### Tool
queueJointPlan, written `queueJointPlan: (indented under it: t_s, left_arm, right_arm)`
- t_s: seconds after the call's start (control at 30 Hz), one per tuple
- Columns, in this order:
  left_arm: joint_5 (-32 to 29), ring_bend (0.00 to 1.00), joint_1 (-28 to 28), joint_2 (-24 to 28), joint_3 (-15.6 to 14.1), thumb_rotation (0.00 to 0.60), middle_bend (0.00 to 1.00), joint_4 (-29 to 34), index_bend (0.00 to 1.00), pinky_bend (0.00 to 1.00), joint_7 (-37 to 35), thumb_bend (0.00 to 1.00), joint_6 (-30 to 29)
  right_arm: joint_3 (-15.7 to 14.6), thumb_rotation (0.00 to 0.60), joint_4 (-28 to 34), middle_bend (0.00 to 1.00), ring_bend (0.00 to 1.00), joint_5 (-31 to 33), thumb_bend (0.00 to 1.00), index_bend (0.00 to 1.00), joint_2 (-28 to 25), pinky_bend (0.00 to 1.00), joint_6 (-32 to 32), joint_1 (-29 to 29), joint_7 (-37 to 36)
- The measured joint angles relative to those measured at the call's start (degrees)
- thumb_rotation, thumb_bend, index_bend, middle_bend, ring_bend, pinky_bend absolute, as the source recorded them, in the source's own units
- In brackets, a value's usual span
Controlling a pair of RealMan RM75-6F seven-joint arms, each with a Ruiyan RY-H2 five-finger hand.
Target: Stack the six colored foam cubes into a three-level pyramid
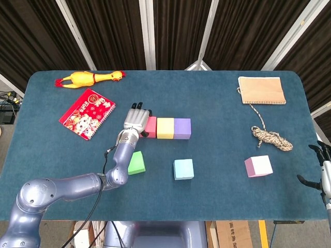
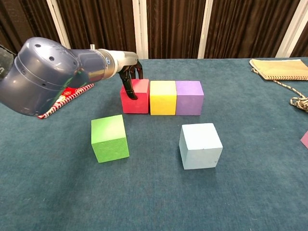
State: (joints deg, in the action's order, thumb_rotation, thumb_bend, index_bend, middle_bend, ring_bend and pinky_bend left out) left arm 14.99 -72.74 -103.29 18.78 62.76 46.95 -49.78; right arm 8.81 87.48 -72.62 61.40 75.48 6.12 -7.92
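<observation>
- Chest view puts the green cube [image 2: 110, 138] and the light blue cube [image 2: 200, 145] nearest, lower middle of the frame, well apart from each other and both lying loose on the desk [image 2: 154, 202].
- Behind them, mid-frame, the red cube [image 2: 135, 96], yellow cube [image 2: 163, 97] and purple cube [image 2: 189, 97] sit touching in a row; its long axis runs left to right across the picture, flat faces toward the camera.
- I'd judge the bottom level is laid, and the second level not yet started.
- At the row's left end the left hand [image 1: 137, 120] rests on the red cube, dark fingers [image 2: 129, 87] curled down over its upper left edge; whether it grips or only steadies, I can't tell.
- Next, I'd guess, the hand must let go without nudging the row, then fetch the green cube to straddle a seam.
- Head view shows the pink cube [image 1: 258, 166] off at lower right, far from the row.
- At the lower right edge the right hand [image 1: 321, 170] hangs, fingers apart, holding nothing.
</observation>
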Motion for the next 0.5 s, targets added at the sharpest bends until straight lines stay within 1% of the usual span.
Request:
queueJointPlan:
  t_s: [0.5]
  left_arm:
    - [0.2,0.0,0.05,-0.32,0.51,0.6,0.31,0.17,0.31,0.0,0.15,0.2,-0.28]
  right_arm:
    - [0.03,0.6,0.1,0.1,0.08,0.03,0.18,0.18,-0.23,0.02,0.03,-0.11,-0.33]
